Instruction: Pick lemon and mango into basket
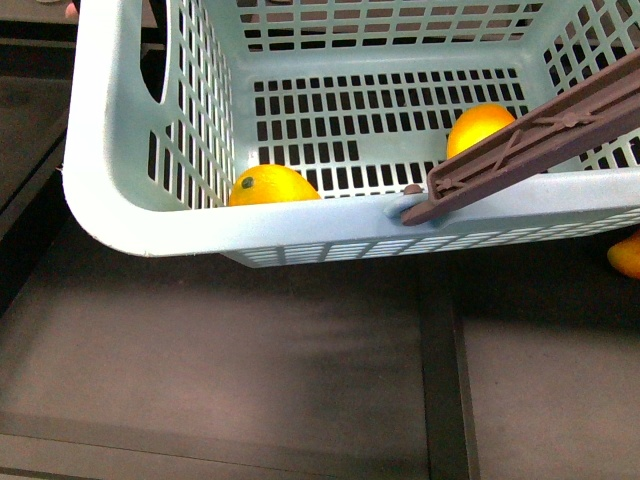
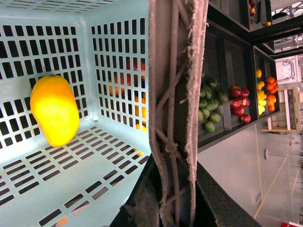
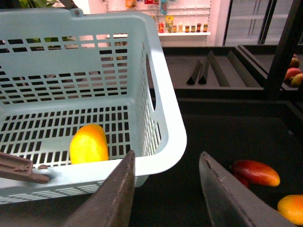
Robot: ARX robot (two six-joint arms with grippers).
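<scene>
The pale teal basket [image 1: 110, 190] fills the top of the front view, and neither gripper shows there. The plump lemon [image 1: 272, 187], with its dark stem spot, lies on the basket floor behind the near wall. The mango [image 1: 478, 125] lies further back, partly hidden by the brown handle [image 1: 540, 130]. My left gripper [image 2: 174, 185] is shut on the handle [image 2: 177, 94], and the mango [image 2: 54, 109] shows below it inside the basket [image 2: 118, 56]. My right gripper [image 3: 165, 161] hangs open and empty just outside the basket's corner [image 3: 165, 118], with the mango [image 3: 88, 143] inside.
Dark shelf trays with a raised divider [image 1: 440, 370] lie under the basket. A red-blushed fruit [image 3: 255, 172] and an orange one [image 3: 291, 208] lie near my right gripper. Bins of green fruit [image 2: 208, 106], red fruit [image 2: 239, 101] and orange fruit [image 2: 270, 92] stand further off.
</scene>
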